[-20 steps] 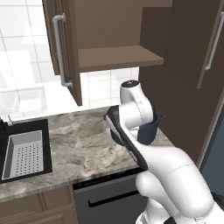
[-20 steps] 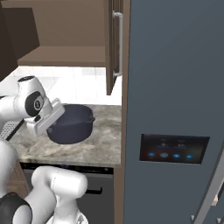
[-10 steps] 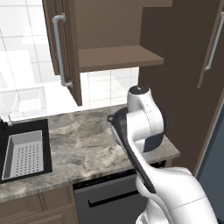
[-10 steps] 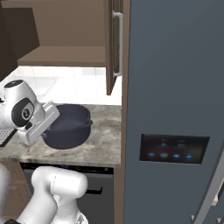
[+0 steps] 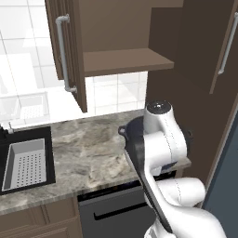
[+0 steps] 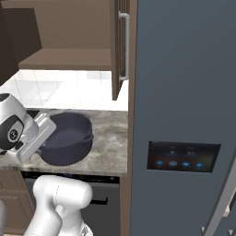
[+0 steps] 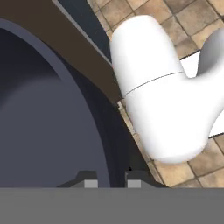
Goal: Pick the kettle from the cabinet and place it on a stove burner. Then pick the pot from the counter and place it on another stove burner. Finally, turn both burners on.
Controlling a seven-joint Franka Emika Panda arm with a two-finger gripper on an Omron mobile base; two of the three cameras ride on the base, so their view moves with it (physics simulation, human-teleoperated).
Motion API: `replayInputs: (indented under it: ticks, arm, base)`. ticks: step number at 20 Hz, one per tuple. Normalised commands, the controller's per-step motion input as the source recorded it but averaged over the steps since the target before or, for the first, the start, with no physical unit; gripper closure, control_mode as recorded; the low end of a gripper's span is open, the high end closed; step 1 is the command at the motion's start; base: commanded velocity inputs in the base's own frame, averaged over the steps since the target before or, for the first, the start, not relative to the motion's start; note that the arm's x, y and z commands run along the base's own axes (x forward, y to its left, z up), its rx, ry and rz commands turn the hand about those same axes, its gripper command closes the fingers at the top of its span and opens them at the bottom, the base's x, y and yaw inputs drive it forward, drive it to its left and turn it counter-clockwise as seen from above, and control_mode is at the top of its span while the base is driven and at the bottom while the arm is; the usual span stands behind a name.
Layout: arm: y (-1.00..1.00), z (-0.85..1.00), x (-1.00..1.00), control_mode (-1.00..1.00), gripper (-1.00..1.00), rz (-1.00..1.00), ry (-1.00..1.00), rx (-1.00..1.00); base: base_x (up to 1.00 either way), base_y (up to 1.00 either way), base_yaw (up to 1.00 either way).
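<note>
The white arm (image 5: 162, 153) is seen rising from the lower right, hiding most of the pot (image 5: 131, 139) on the marble surface (image 5: 88, 158). A black sink (image 5: 25, 162) is set at left. The cabinet (image 5: 116, 42) is shown open at the top, its shelf bare.

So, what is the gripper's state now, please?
Gripper: closed on the rim of the pot, one finger on each side.
</note>
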Motion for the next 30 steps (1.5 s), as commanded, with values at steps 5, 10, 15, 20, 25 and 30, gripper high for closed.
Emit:
replayInputs:
  ticks: [5,10,15,20,25,30]
  arm:
    - [-0.01,0.02,-0.47,-1.00,1.00,0.00,-0.03,0.00]
    - [0.00,0.01,-0.31,-1.00,1.00,0.00,-0.05,0.00]
    - [0.00,0.00,0.00,-1.00,1.00,0.00,0.00,0.00]
    - [0.00,0.00,-0.06,1.00,1.00,0.00,-0.03,0.00]
    - [0.00,0.00,0.00,1.00,1.00,0.00,0.00,0.00]
    - [0.00,0.00,0.00,1.00,1.00,0.00,0.00,0.00]
  base:
    - [0.00,0.00,0.00]
    - [0.00,0.00,0.00]
    - [0.00,0.00,0.00]
    - [-0.41,0.00,-0.01]
    - [-0.73,0.00,-0.09]
    - [-0.58,0.00,-0.18]
